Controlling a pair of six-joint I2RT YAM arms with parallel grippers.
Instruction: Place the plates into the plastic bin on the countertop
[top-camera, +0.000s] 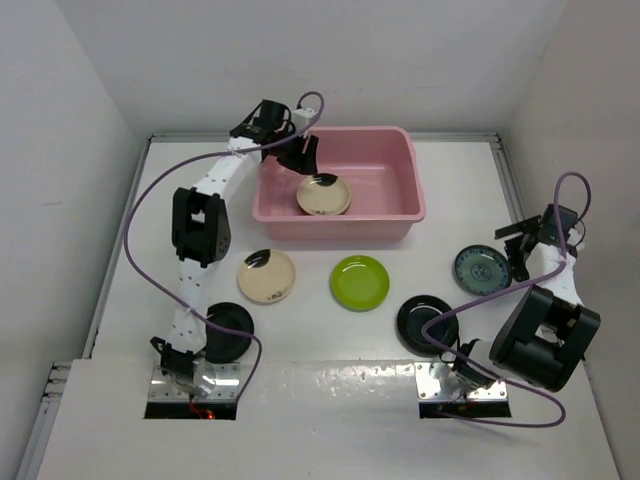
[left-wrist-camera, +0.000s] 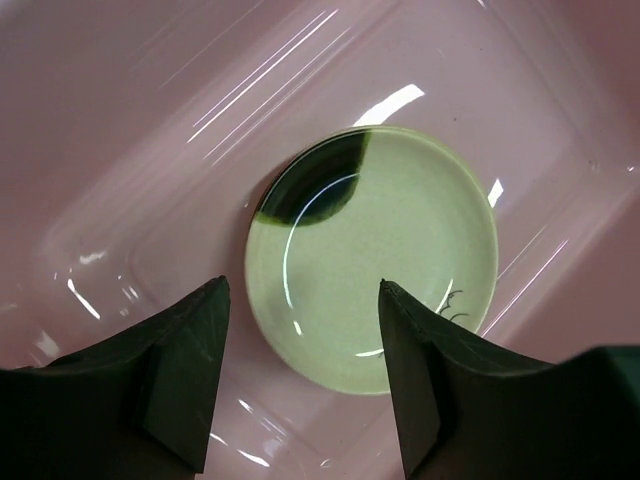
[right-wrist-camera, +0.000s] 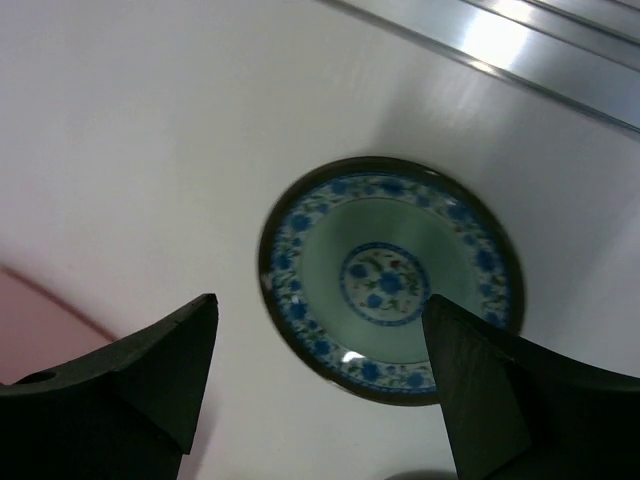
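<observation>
The right gripper (right-wrist-camera: 320, 300), fingers spread wide, hangs over the teal plate (right-wrist-camera: 390, 280), which lies framed between them, seemingly just below.

Left arm (top-camera: 222, 182), right arm (top-camera: 548, 335): white links, black joints, purple cables (top-camera: 573, 176).

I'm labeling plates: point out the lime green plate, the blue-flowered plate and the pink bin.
lime green plate (top-camera: 360, 282): top external view, its center.
blue-flowered plate (right-wrist-camera: 388, 279): right wrist view, its central flower.
pink bin (top-camera: 340, 229): top external view, its near wall.
</observation>
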